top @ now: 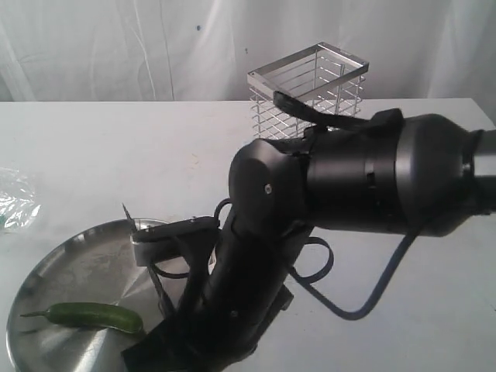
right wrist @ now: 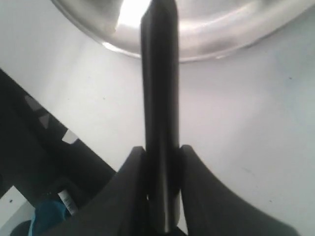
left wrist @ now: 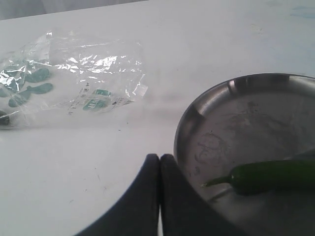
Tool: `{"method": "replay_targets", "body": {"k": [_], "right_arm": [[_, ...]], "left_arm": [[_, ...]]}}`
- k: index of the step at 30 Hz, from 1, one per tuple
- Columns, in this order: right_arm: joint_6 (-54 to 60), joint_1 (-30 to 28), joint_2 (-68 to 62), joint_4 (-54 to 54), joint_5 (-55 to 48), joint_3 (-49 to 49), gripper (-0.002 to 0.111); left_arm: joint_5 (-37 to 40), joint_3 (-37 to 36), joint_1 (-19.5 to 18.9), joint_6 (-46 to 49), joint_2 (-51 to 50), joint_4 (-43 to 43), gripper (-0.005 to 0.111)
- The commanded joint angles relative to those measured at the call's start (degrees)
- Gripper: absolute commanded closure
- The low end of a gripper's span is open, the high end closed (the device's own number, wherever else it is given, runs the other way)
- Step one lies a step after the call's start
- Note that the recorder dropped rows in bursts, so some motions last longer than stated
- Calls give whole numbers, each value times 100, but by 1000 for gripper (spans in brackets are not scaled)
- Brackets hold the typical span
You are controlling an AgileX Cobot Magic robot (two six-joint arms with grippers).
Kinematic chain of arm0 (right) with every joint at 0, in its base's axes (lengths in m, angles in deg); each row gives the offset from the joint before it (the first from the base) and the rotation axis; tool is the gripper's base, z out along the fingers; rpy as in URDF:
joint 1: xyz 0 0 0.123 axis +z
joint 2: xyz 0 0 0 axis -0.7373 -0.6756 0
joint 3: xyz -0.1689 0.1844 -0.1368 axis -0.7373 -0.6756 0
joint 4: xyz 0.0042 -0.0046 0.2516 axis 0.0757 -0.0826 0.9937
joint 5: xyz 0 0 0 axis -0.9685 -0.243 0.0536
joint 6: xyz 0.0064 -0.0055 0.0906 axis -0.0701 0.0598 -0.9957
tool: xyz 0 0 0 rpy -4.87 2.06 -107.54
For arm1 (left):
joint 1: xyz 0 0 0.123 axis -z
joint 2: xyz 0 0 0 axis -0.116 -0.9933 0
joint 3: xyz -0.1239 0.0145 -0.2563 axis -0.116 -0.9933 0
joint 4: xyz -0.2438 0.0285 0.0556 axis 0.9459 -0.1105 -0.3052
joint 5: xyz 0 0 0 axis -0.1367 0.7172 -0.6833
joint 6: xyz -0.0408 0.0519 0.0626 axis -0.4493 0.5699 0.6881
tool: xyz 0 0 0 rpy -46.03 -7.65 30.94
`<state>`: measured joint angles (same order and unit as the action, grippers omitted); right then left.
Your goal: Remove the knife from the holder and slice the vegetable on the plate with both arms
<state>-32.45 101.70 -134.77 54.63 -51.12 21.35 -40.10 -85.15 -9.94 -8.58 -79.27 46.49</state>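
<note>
The knife is a slim black bar clamped between the fingers of my right gripper, and it points toward the plate. In the exterior view the right arm reaches down beside the plate, where a thin dark blade tip rises over the rim. The green vegetable lies near the plate's front. My left gripper is shut and empty just outside the plate, close to the stem of the vegetable. The wire holder stands at the back.
A crumpled clear plastic bag with green print lies on the white table to the left of the plate, its edge also showing as the bag in the exterior view. A white curtain hangs behind the table.
</note>
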Motion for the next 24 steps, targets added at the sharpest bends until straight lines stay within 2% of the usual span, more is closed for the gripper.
{"method": "replay_targets", "body": {"k": [1, 12, 24], "right_arm": [[-326, 98, -369, 73, 137, -10, 104], [-169, 460, -611, 644, 201, 14, 104], [251, 460, -634, 1059, 740, 14, 104]], "left_arm": [[-6, -25, 40, -53, 37, 10, 107], [-6, -25, 40, -53, 37, 10, 107], [-6, -25, 40, -53, 37, 10, 107]]}}
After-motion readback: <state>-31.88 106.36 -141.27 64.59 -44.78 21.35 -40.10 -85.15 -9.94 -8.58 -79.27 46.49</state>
